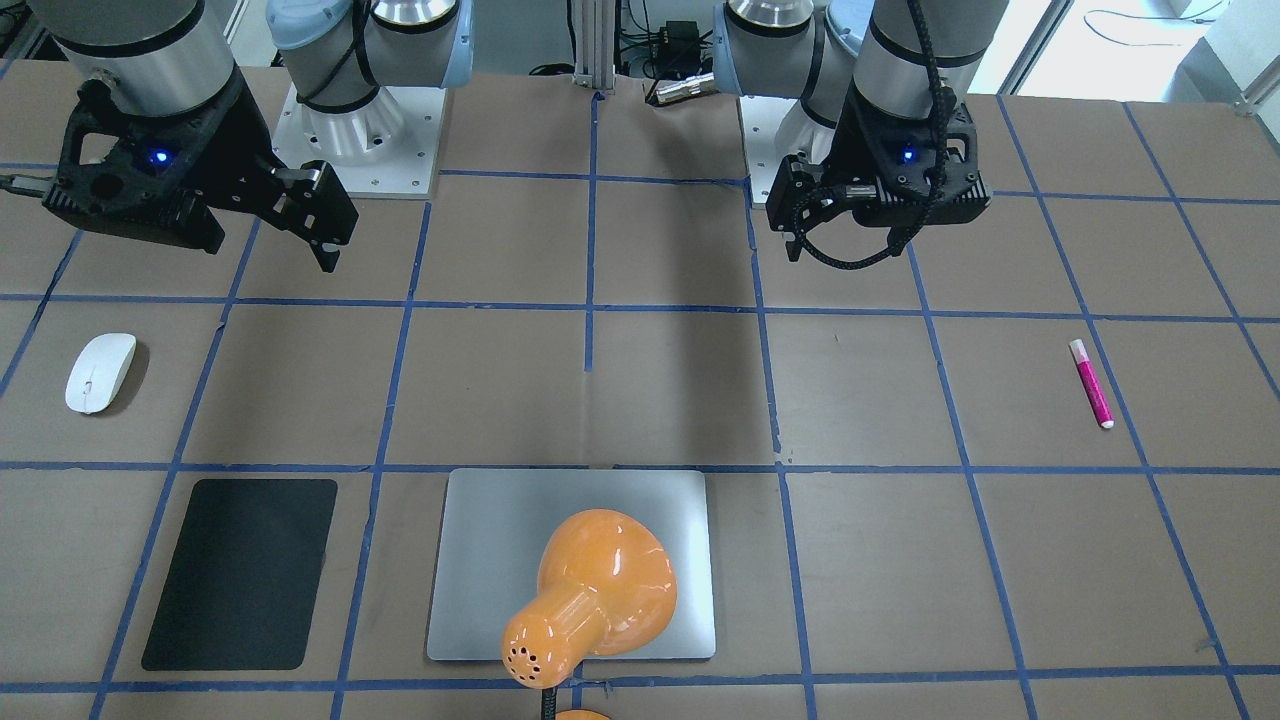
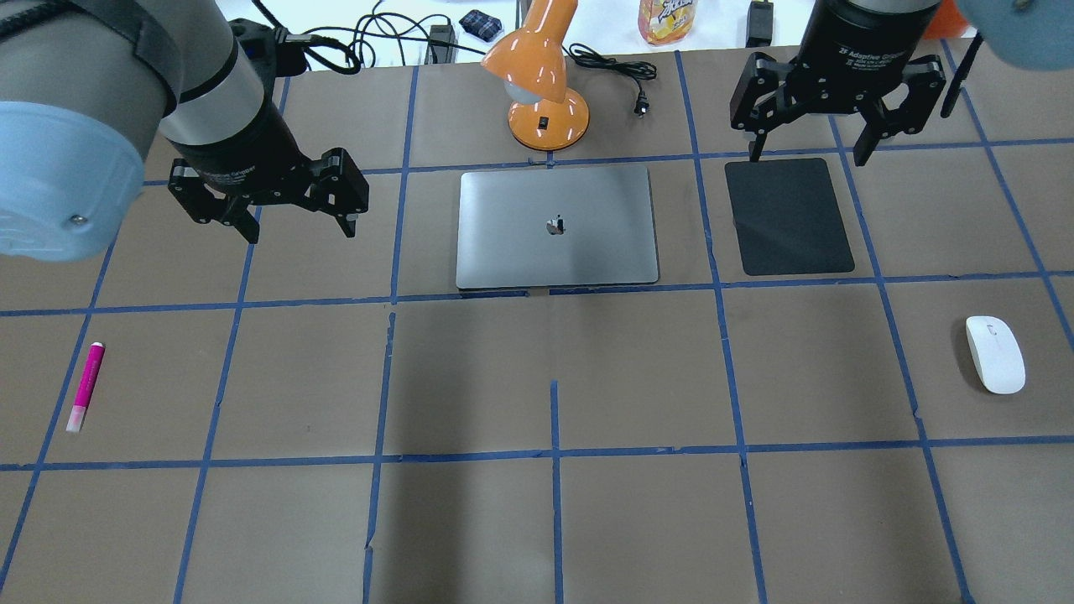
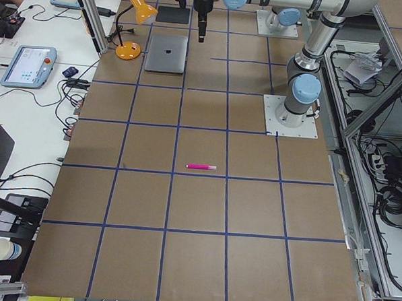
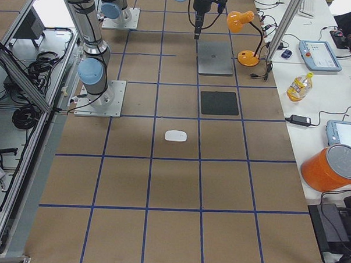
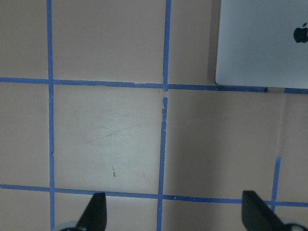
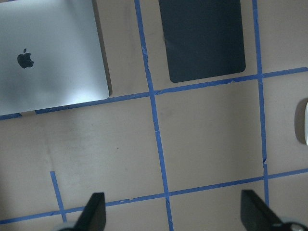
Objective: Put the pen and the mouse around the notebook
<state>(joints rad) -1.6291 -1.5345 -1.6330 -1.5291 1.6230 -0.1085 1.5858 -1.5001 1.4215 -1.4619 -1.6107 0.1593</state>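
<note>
Orange lamp (image 1: pixel 600 590) partly hides notebook (image 1: pixel 490 560), black mat (image 1: pixel 240 575) beside; left fingers (image 2: pixel 347 215), right fingers (image 2: pixel 866 148) released.

pen (image 2: pixel 87 386) left, notebook (image 2: pixel 557 226) centre, mouse (image 2: pixel 995 354) right

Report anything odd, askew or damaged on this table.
Nothing is spilled or broken. The magenta-pink marker pen and white oval mouse lie far out on opposite sides of the silver-grey metallic notebook; the blue tape grid has small gaps.

2 silver-grey arms (image 1: pixel 140 45) carry pale blue joint caps (image 2: pixel 59 184) and stand on white screwed base plates (image 1: pixel 410 165). The left gripper (image 2: pixel 300 228) and right gripper (image 2: pixel 807 157) are black, white-lettered and blue-lit. A braided black cable (image 1: pixel 850 262) loops off the left.
</note>
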